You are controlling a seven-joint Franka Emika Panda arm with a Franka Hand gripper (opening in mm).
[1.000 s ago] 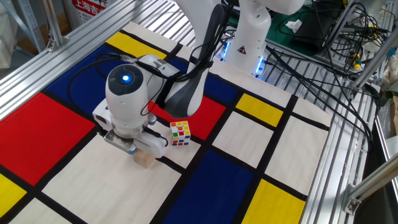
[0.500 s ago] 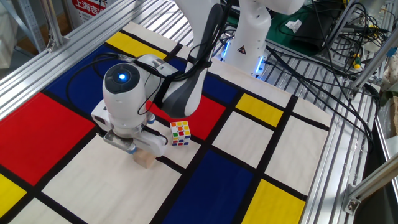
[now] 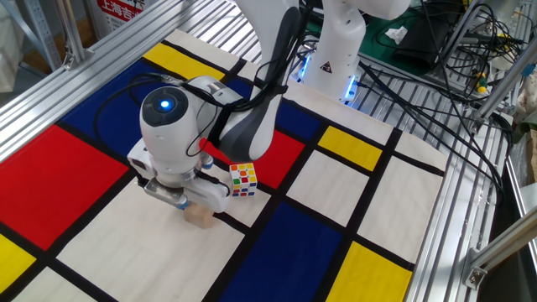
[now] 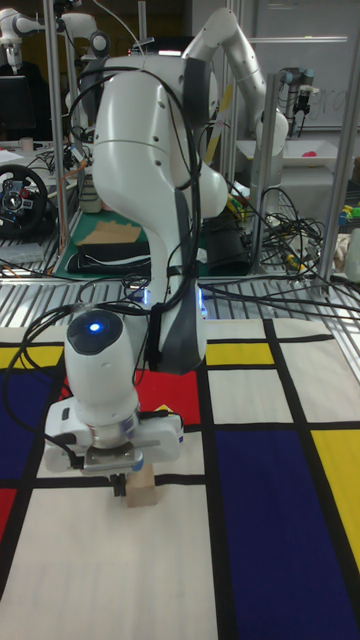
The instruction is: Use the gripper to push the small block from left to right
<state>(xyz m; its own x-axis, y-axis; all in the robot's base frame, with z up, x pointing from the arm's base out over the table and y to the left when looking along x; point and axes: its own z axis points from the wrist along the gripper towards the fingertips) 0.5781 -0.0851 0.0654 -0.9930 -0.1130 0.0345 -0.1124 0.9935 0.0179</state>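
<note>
The small block (image 3: 200, 217), a plain tan wooden cube, rests on a white panel of the patterned mat, just below a black line. In the tall fixed view the small block (image 4: 142, 488) sits immediately right of the dark fingertips. My gripper (image 3: 179, 202) hangs under the boxy white wrist, low over the mat. In that view the gripper (image 4: 120, 484) shows its fingers together as one dark tip against the block's left face. Nothing is held between the fingers.
A multicoloured puzzle cube (image 3: 243, 179) stands just right of and behind the block, on the black line by the red panel. The arm's base (image 3: 336, 50) is at the back. Metal rails (image 3: 457, 193) and loose cables (image 3: 470, 92) border the mat's right side.
The wrist and gripper have shifted slightly to the right, and the block has slid a little the same way. The puzzle cube has not moved.
</note>
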